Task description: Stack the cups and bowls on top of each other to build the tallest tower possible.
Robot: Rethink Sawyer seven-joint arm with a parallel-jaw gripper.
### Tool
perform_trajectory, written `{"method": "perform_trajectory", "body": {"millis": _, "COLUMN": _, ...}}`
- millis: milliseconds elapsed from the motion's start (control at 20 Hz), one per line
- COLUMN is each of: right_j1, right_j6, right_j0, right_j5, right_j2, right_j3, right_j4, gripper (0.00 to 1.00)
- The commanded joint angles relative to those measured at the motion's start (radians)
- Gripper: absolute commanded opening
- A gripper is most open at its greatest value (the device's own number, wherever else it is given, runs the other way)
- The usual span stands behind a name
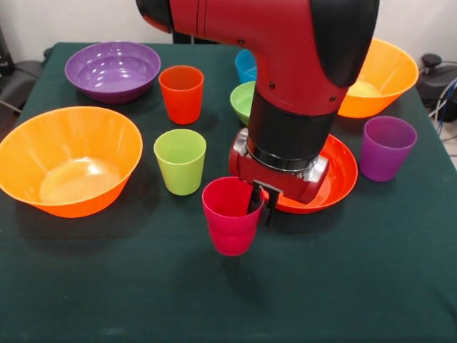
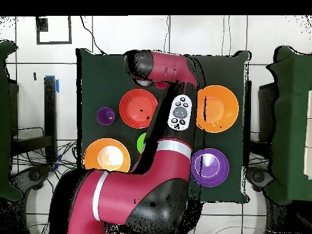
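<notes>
My gripper (image 1: 261, 204) comes down at the front middle of the table. Its fingers straddle the right rim of the crimson cup (image 1: 230, 218), one inside and one outside, shut on the wall. The cup is upright at table level. The lime green cup (image 1: 180, 161) stands just to its left, the orange-red cup (image 1: 181, 93) stands behind that, and the purple cup (image 1: 387, 148) is at the right. The red-orange bowl (image 1: 341, 173) lies right behind the gripper. The small lime green bowl (image 1: 243, 101) and small blue bowl (image 1: 245, 66) are partly hidden by the arm. All pieces stand singly.
A large orange bowl (image 1: 69, 161) sits at the left, and another (image 1: 382, 77) sits at the back right. The purple bowl (image 1: 113, 70) is at the back left. In the overhead view the arm (image 2: 164, 152) covers the table's middle, beside the red-orange bowl (image 2: 138, 108).
</notes>
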Motion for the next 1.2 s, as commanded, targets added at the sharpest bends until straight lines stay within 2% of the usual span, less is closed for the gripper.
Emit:
{"method": "perform_trajectory", "body": {"millis": 50, "right_j1": 0.028, "right_j6": 0.135, "right_j0": -0.020, "right_j5": -0.008, "right_j2": 0.070, "right_j3": -0.075, "right_j4": 0.022, "gripper": 0.00}}
{"method": "perform_trajectory", "body": {"millis": 350, "right_j1": 0.054, "right_j6": 0.136, "right_j0": -0.025, "right_j5": 0.042, "right_j2": 0.059, "right_j3": -0.140, "right_j4": 0.040, "gripper": 0.00}}
{"method": "perform_trajectory", "body": {"millis": 500, "right_j1": 0.094, "right_j6": 0.151, "right_j0": -0.016, "right_j5": 0.115, "right_j2": 0.031, "right_j3": -0.242, "right_j4": 0.046, "gripper": 0.00}}
{"method": "perform_trajectory", "body": {"millis": 700, "right_j1": 0.127, "right_j6": 0.154, "right_j0": -0.014, "right_j5": 0.130, "right_j2": 0.019, "right_j3": -0.295, "right_j4": 0.056, "gripper": 0.00}}
{"method": "perform_trajectory", "body": {"millis": 1000, "right_j1": 0.165, "right_j6": 0.163, "right_j0": -0.007, "right_j5": 0.116, "right_j2": -0.002, "right_j3": -0.320, "right_j4": 0.065, "gripper": 0.00}}
{"method": "perform_trajectory", "body": {"millis": 1200, "right_j1": 0.166, "right_j6": 0.159, "right_j0": -0.002, "right_j5": 0.116, "right_j2": -0.008, "right_j3": -0.290, "right_j4": 0.076, "gripper": 0.00}}
